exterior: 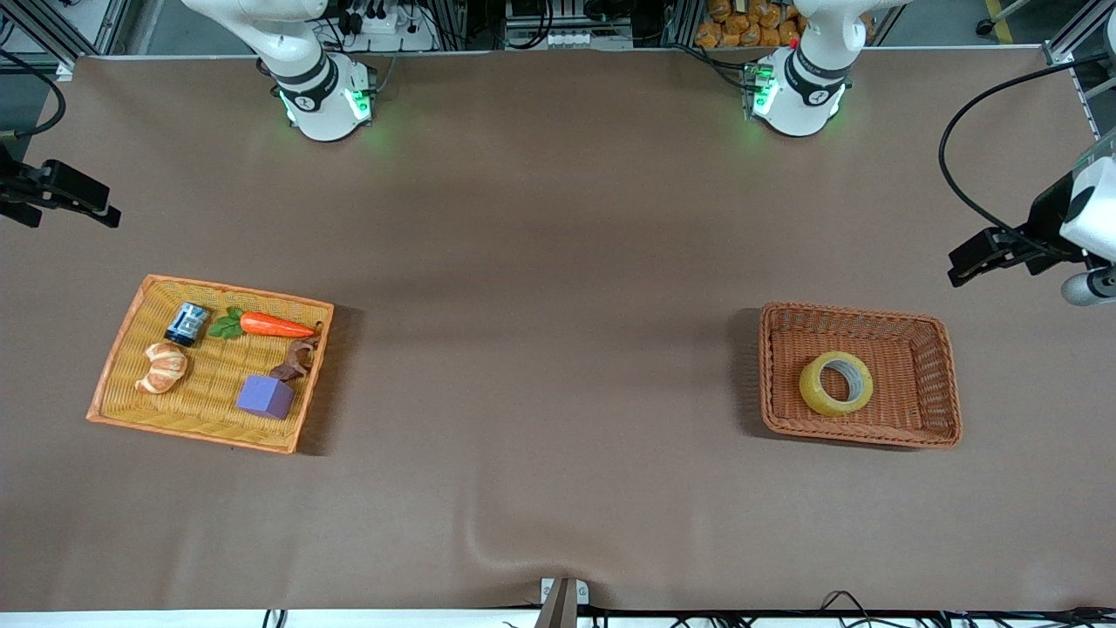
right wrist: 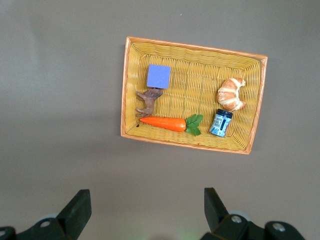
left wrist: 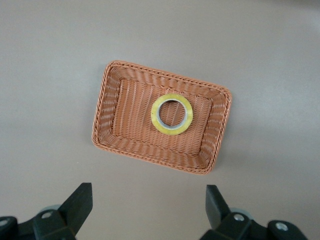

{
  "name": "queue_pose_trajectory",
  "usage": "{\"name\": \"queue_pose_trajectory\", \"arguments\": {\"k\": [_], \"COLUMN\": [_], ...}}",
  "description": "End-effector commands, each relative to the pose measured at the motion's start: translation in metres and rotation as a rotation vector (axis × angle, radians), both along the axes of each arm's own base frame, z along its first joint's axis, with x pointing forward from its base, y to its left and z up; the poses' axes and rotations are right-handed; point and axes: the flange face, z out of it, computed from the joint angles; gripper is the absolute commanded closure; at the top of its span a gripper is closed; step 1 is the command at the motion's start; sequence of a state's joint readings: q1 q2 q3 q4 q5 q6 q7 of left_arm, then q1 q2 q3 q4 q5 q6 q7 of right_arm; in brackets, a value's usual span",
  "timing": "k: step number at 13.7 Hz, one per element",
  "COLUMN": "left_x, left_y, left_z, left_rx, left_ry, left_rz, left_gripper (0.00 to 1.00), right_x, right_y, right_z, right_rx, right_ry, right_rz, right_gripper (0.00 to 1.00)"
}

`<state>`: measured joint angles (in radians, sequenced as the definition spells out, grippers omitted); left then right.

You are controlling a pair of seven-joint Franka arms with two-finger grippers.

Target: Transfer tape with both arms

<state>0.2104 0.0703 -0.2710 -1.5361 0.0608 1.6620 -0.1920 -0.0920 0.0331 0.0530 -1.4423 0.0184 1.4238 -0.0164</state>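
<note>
The left gripper (left wrist: 147, 210) hangs spread wide and empty above the brown basket (exterior: 946, 384), where the yellow tape roll (exterior: 836, 383) lies flat. The right gripper (right wrist: 145, 210), equally spread, hovers away from that basket, over the yellow tray (exterior: 122, 349).

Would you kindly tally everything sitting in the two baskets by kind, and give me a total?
Tape roll: 1
Carrot: 1
Croissant: 1
Purple block: 1
Blue can: 1
Brown animal figure: 1
Total: 6
</note>
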Motion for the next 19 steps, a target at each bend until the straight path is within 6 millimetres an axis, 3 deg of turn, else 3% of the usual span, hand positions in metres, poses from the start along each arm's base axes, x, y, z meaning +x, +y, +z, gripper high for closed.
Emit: {"name": "queue_pose_trajectory", "arguments": {"k": [1,3,8,12,15,19], "left_x": [-0.011,-0.012,-0.021,-0.033,-0.045,-0.041], "left_y": [0.000,0.001,-0.018,-0.021,-0.022,-0.011], "left_z": [0.012,0.011,0.015,0.004,0.013,0.010], "left_rx": [0.026,0.024,0.011,-0.024,-0.053,-0.048], "left_ry": [0.004,0.013,0.008,0.026,-0.011,0.000], "left_rz": [-0.030,-0.027,-0.053,-0.055,-0.058,-0.117], "left_gripper": [0.00,0.00,0.00,0.00,0.00,0.00], "right_x": [0.000,0.001,0.000,0.000,0.000,0.000], "right_y": [0.004,-0.007,-0.010,-0.009,-0.005,-0.004], "right_z": [0.005,0.004,0.005,0.005,0.004,0.005], "right_rx": [0.000,0.004,0.002,0.002,0.005,0.005], "right_ry": [-0.002,-0.003,-0.003,-0.003,0.000,-0.001], "right_rz": [0.001,-0.009,-0.015,-0.014,-0.007,-0.006], "right_gripper": [0.00,0.00,0.00,0.00,0.00,0.00]}}
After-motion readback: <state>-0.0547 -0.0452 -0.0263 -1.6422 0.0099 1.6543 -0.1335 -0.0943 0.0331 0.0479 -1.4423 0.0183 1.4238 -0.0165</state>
